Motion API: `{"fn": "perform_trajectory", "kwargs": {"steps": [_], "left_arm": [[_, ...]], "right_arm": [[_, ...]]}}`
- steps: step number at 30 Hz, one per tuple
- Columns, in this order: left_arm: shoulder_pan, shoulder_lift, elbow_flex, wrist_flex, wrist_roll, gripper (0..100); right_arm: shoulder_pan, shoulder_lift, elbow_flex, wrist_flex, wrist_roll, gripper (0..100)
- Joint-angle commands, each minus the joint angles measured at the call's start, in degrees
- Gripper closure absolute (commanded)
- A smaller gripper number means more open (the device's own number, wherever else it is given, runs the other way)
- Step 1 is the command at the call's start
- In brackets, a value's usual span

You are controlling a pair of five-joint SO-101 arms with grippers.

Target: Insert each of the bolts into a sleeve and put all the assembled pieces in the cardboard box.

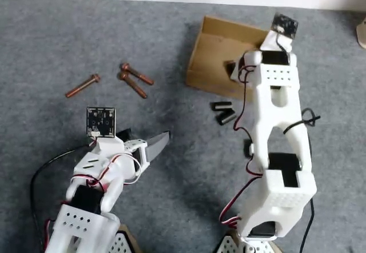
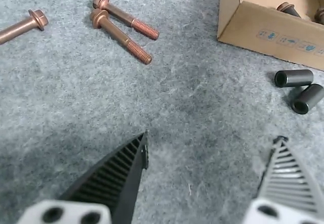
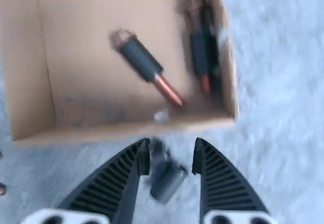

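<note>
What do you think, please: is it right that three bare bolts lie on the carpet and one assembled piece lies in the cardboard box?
Not quite: the right wrist view shows two assembled pieces, not one, in the cardboard box. Three bare bolts do lie on the carpet.

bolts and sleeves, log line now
box: two assembled pieces | loose: three bolts, two sleeves | left gripper: open | right gripper: open over sleeves

A: Setting?
B: Robotics lab or hobby workshop. The bench has a grey felt cover.
A: Evidence?
B: Two white printed arms with exposed wiring. Loose copper bolts, black sleeves, cardboard box.
</note>
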Motion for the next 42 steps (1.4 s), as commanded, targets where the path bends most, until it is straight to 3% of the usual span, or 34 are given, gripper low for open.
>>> {"fn": "perform_trajectory", "kwargs": {"steps": [1, 7, 16, 42], "left_arm": [[-0.7, -0.5, -0.3, -1.1, -0.5, 65], [-0.7, -0.5, -0.3, -1.1, -0.5, 65], [-0.7, -0.5, -0.3, -1.1, -0.5, 65], [-0.7, -0.5, -0.3, -1.1, -0.5, 65]], "right_arm": [[-1.9, -3.6, -2.8, 5.2, -8.7, 86.8], [-3.9, -3.5, -2.3, 9.1, -20.8, 86.8], [-4.7, -0.7, 3.3, 8.7, -26.3, 86.8], [-5.9, 16.0, 4.8, 0.9, -26.8, 86.8]]}}
